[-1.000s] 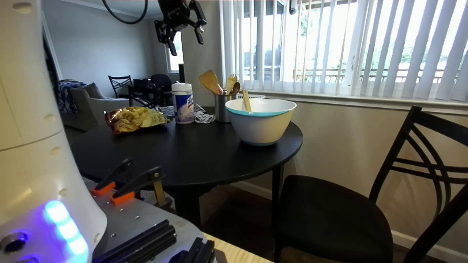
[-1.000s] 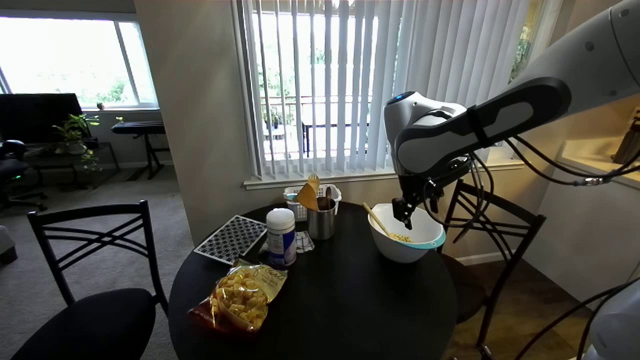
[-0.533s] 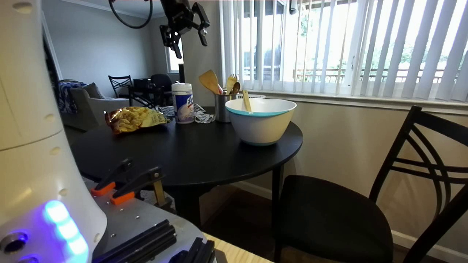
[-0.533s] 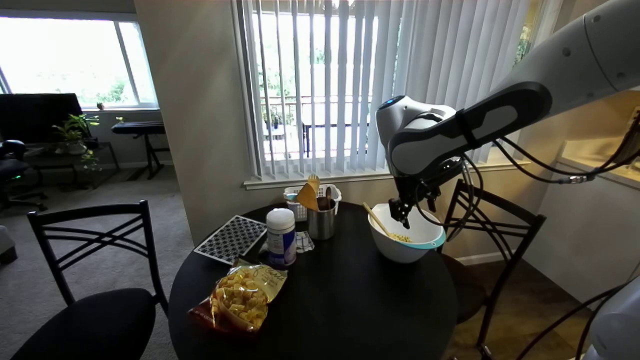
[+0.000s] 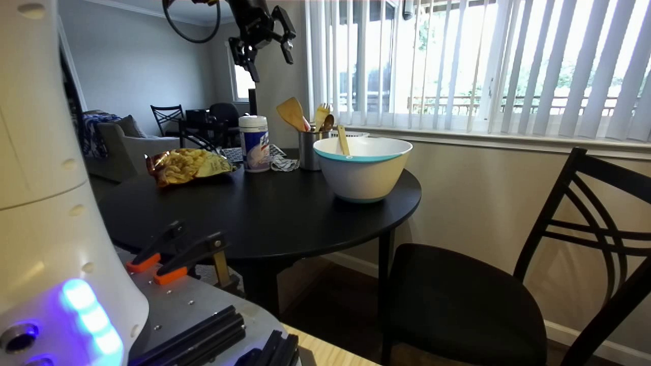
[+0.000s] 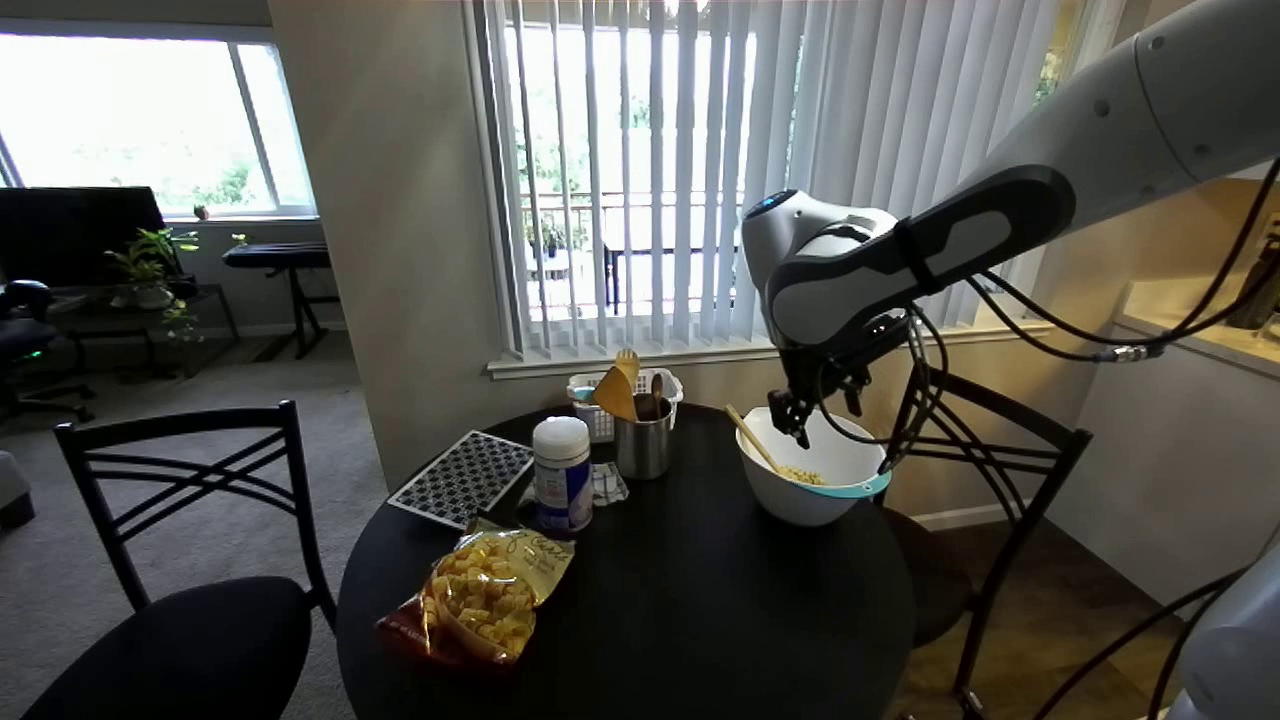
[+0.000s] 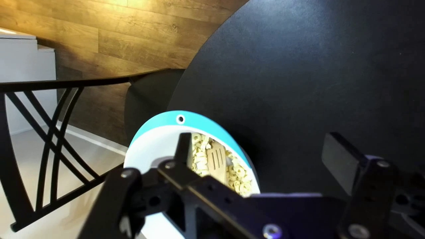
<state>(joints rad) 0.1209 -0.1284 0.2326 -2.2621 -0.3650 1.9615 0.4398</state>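
A white bowl (image 5: 363, 178) with a turquoise rim stands on the dark round tabletop (image 5: 254, 213), close to its edge. The claw (image 5: 273, 70) is released, its fingers spread wide apart; it hangs higher than the bowl and clear of it, and in an exterior view it shows against the bowl's inside. In the wrist view part of the bowl lies beneath one finger. Pale ring-shaped food (image 7: 239, 176) fills the bottom of the bowl, and a wooden slotted utensil (image 7: 217, 159) has its head among the pieces, its tilted handle leaning out over the bowl's rim. In both exterior views a steel pot (image 6: 642, 447) stands left of the bowl and near it, holding wooden tools (image 6: 616, 392); farther left of the bowl stands a canister with a white lid (image 6: 563, 487), and well apart from the bowl, left again, lies a glossy snack bag (image 6: 485, 600). A patterned panel (image 6: 465, 478) also lies flat well to the bowl's left. To the bowl's right is a black chair (image 5: 463, 305).
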